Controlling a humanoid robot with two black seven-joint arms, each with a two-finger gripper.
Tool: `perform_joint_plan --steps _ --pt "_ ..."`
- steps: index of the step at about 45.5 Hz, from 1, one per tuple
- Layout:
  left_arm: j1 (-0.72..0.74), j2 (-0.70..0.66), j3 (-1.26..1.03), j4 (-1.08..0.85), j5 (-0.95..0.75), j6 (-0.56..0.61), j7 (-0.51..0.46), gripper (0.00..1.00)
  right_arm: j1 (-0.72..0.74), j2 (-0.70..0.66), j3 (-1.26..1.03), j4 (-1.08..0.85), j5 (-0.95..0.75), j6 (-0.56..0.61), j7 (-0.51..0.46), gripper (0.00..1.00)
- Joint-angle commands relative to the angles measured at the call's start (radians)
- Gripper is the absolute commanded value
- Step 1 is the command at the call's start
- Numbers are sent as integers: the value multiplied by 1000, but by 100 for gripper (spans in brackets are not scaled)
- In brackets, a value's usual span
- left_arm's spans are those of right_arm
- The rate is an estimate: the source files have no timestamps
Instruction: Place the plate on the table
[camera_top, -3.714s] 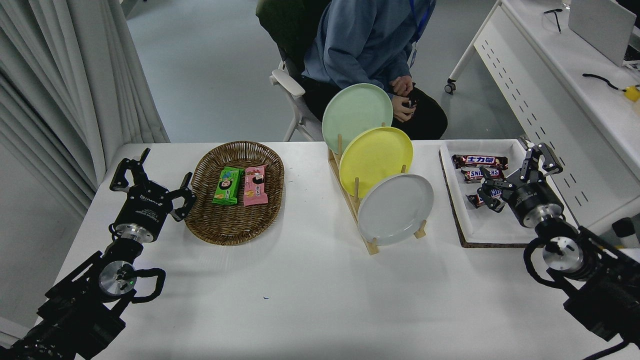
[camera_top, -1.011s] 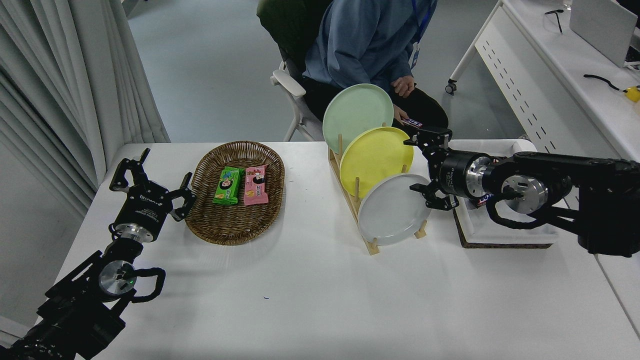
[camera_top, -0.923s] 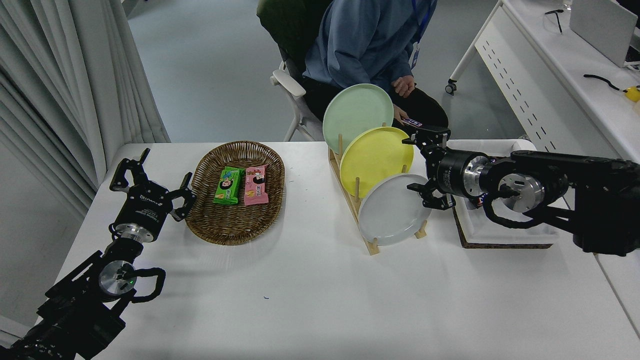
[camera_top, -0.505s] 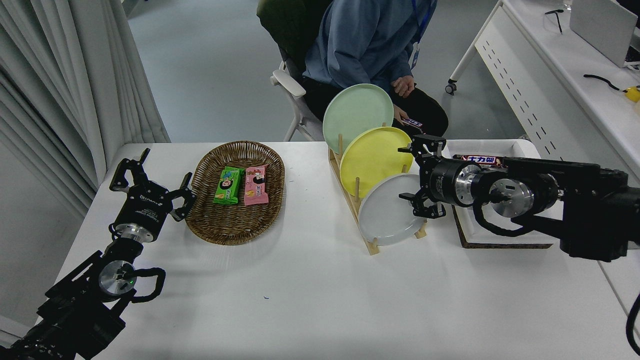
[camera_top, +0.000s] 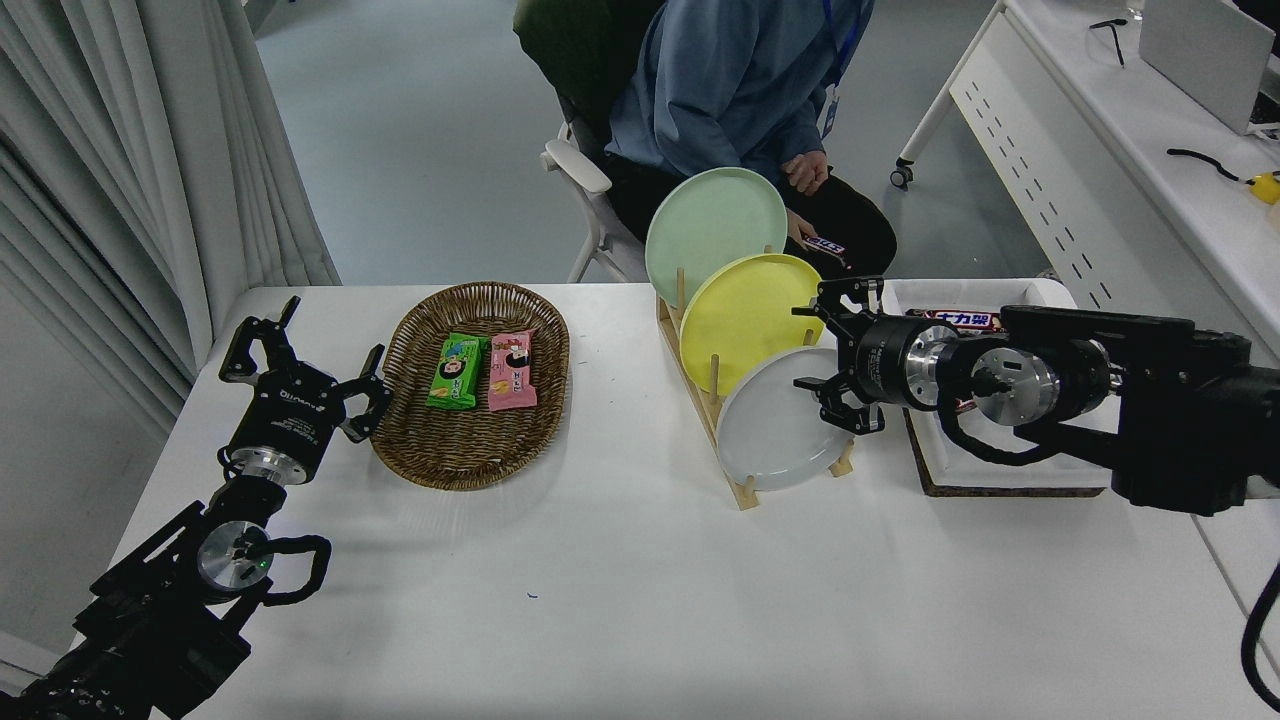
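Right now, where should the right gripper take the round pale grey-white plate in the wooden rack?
Probably the upper right rim of the pale grey-white plate, approached from the right. It stands tilted in the wooden rack, its rim exposed there, and the open right gripper already faces that edge.

White bench, matte, rounded corners. Resting directly on it: oval wicker basket at far left-centre; wooden plate rack at far centre, well right of the basket; white tray on a dark mat at far right, just beside the rack. One small dark speck on the near surface.
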Motion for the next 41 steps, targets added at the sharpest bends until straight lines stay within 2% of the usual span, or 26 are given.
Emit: perform_joint_plan --steps 1,41 --pt "0 0 0 1 0 1 0 100 15 -2 1 0 2 -3 -64 60" --pt "0 0 0 1 0 0 0 100 26 -3 9 -23 -5 -44 -71 45"
